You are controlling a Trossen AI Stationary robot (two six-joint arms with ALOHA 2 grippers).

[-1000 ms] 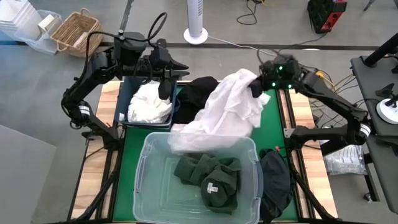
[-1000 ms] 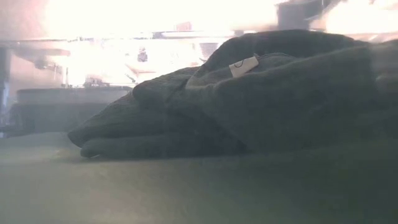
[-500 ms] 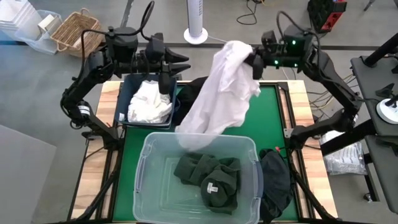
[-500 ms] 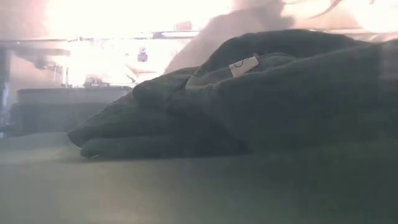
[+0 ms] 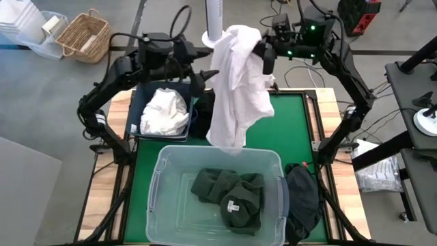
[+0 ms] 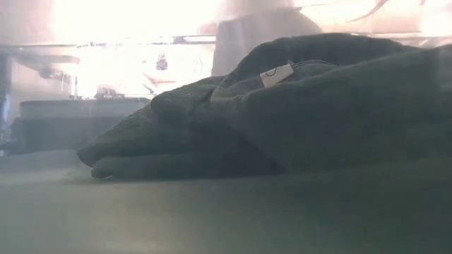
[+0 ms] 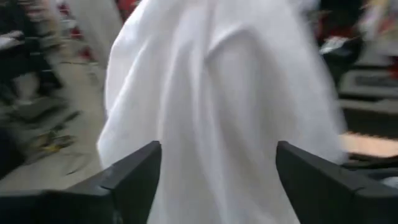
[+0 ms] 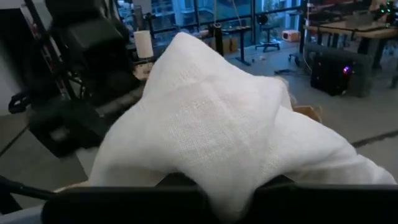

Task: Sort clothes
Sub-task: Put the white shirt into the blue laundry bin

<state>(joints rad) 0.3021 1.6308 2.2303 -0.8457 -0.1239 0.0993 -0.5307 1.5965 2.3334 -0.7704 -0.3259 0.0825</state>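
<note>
A white garment [image 5: 235, 82] hangs from my right gripper [image 5: 263, 56], which is shut on it high over the table's far edge. Its lower end [image 5: 229, 140] dangles just above the far rim of the clear tub [image 5: 158, 179]. My left gripper [image 5: 206, 74] is open and level beside the hanging cloth; in the left wrist view its fingers [image 7: 134, 180] stand wide apart before the white garment [image 7: 217, 93], and I cannot tell whether they touch it. Dark green clothes [image 5: 229, 195], one with a white tag [image 6: 275, 74], lie in the tub. White clothes [image 5: 164, 113] fill the navy bin [image 5: 138, 96]. My right gripper holds a bunched-up fold of the white garment [image 8: 217, 168] between its fingers, at the garment's top end. The fingers come level from the table's right side. The cloth hangs slack below them, lifted clear of the table.
A black garment [image 5: 302, 198] lies at the table's right edge beside the tub. More black cloth [image 5: 203, 113] sits between the navy bin and the hanging garment. The green mat [image 5: 293, 123] is bare at the far right.
My right gripper has risen and gone toward the table's far and left sides, drawing the white garment off the table until it hangs clear. My left gripper has shifted a little near the navy bin and turned level toward the hanging cloth.
</note>
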